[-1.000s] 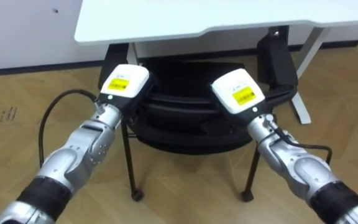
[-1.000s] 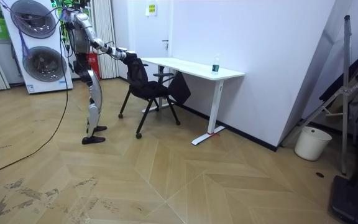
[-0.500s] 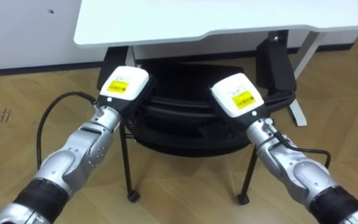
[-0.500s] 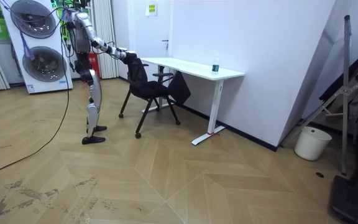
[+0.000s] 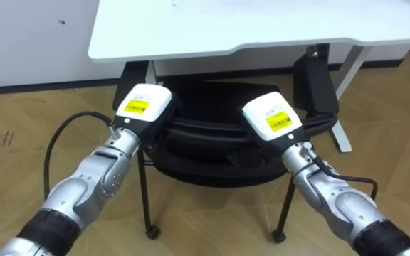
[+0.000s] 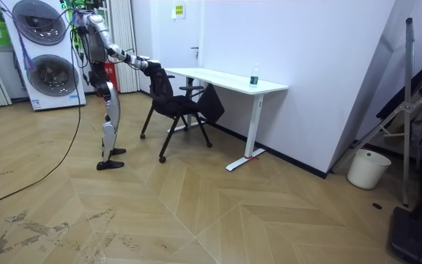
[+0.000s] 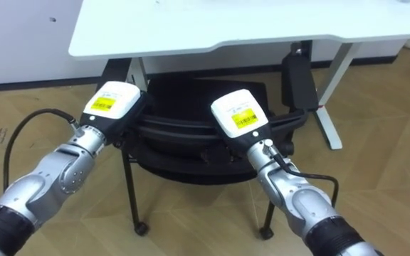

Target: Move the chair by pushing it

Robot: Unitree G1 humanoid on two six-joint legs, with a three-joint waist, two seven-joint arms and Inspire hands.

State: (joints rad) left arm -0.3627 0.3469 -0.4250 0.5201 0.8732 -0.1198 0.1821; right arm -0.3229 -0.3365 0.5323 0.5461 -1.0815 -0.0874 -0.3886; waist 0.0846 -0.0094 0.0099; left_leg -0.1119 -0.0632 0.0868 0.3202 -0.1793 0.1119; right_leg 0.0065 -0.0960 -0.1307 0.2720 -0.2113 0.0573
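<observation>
Wooden floor [image 5: 6, 107] bears black chair [image 5: 205, 153] at white desk [image 5: 262, 28].

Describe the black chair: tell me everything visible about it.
The chair is black, with a curved backrest, armrests, thin dark legs and small casters on the wooden floor. It stands upright, facing the white desk, seat partly under the desktop. The robot's left hand and right hand rest on its backrest's top.
</observation>
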